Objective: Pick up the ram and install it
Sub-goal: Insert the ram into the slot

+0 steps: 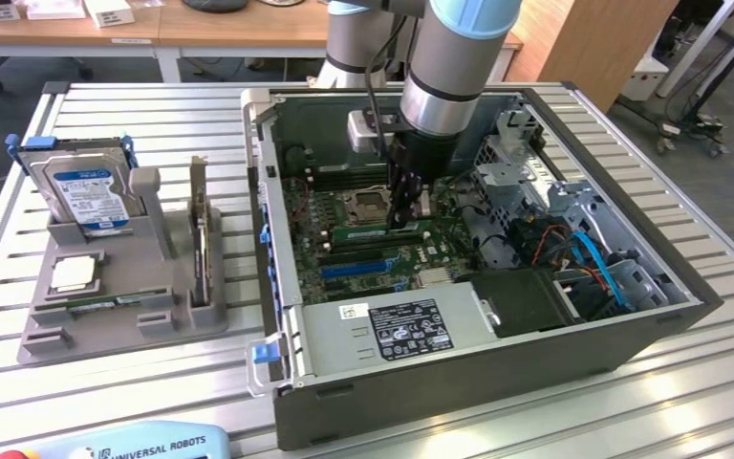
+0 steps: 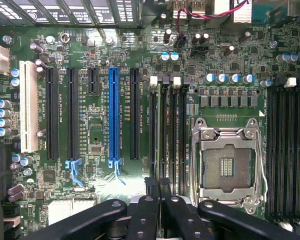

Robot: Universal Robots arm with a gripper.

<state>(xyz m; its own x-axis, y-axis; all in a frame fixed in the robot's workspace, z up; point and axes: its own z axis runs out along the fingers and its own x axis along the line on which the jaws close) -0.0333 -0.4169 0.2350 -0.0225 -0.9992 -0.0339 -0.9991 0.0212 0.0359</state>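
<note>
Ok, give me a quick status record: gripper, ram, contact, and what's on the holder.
gripper: shut, down inside the open computer case, over the motherboard
ram: thin green stick standing among the memory slots, beside the CPU socket
contact: fingertips at the stick's end; touching or not, cannot tell
holder: hard drive and upright expansion card on the grey holder, on the exterior view's left of the case

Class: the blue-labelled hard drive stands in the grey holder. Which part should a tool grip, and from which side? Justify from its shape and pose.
Grip the hard drive by its upper part, coming from above, closing across its two flat faces. It stands upright as a thin slab with its lower end seated in the grey holder, so likely only the top stands free.
</note>
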